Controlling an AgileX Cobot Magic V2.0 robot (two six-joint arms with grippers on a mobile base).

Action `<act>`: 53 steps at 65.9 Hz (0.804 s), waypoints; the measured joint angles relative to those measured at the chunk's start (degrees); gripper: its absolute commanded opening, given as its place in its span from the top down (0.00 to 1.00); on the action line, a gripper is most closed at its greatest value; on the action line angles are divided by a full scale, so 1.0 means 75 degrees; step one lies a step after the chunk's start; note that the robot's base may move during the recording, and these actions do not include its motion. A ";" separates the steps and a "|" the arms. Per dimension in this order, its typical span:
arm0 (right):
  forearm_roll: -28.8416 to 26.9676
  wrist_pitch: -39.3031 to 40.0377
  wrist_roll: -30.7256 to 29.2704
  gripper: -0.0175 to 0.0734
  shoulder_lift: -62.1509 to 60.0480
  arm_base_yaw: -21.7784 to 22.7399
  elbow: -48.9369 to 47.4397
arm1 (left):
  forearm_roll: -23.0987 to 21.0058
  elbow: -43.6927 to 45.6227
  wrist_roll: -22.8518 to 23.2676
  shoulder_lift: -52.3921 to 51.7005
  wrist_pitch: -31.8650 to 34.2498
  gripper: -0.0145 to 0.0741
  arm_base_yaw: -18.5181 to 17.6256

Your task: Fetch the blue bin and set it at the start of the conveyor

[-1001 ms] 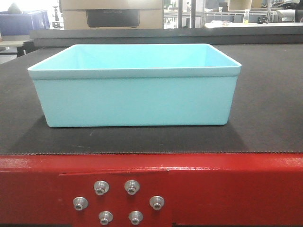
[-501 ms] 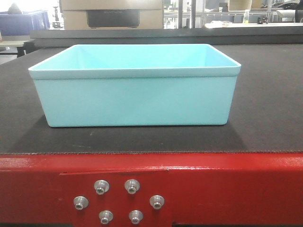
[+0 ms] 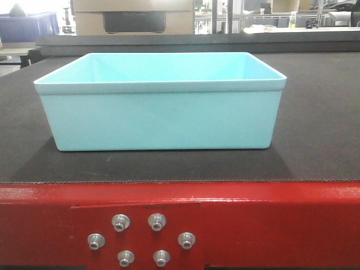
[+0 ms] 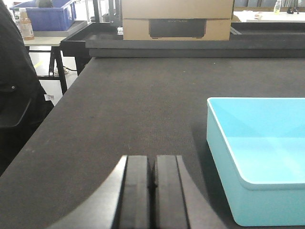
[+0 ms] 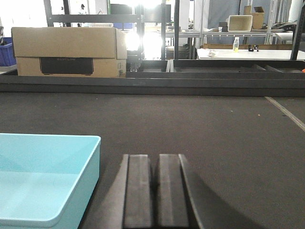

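The blue bin (image 3: 160, 118), pale aqua and empty, stands upright on the black belt of the conveyor start (image 3: 315, 146), just behind the red frame (image 3: 270, 219) with its silver bolts. In the left wrist view the bin (image 4: 259, 162) lies to the right of my left gripper (image 4: 152, 164), which is shut with nothing in it and apart from the bin wall. In the right wrist view the bin (image 5: 45, 183) is to the left of my right gripper (image 5: 155, 162), also shut and holding nothing. Both grippers hover low over the belt beside the bin.
A cardboard box (image 5: 69, 58) sits beyond the belt's far rail (image 5: 190, 86). A dark blue bin (image 4: 40, 19) and a bottle rest on a table far left. Shelving and benches (image 5: 248, 47) stand behind. The belt's left edge (image 4: 47, 129) drops off.
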State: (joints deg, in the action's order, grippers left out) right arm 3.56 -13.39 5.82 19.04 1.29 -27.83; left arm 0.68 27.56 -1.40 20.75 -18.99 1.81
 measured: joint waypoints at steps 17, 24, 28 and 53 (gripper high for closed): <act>0.0000 0.0000 0.0000 0.99 0.0000 0.0000 0.0000 | 0.0000 0.0000 0.0000 0.0000 0.0013 0.96 0.0000; 0.0000 0.0000 0.0000 0.99 0.0000 0.0000 0.0000 | 0.0000 0.0000 0.0000 0.0000 0.0013 0.96 0.0000; 0.0000 0.0000 0.0000 0.99 0.0000 0.0000 0.0000 | 0.0000 -0.0041 0.0000 -0.0081 0.0032 0.96 0.0000; 0.0000 0.0000 0.0000 0.99 0.0000 0.0000 0.0000 | 0.0000 -0.2261 -0.0012 -0.2665 0.0526 0.96 0.0000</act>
State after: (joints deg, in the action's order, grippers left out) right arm 3.56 -13.39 5.82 19.04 1.29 -27.83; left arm 0.68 10.60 -1.49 0.76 -15.04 1.81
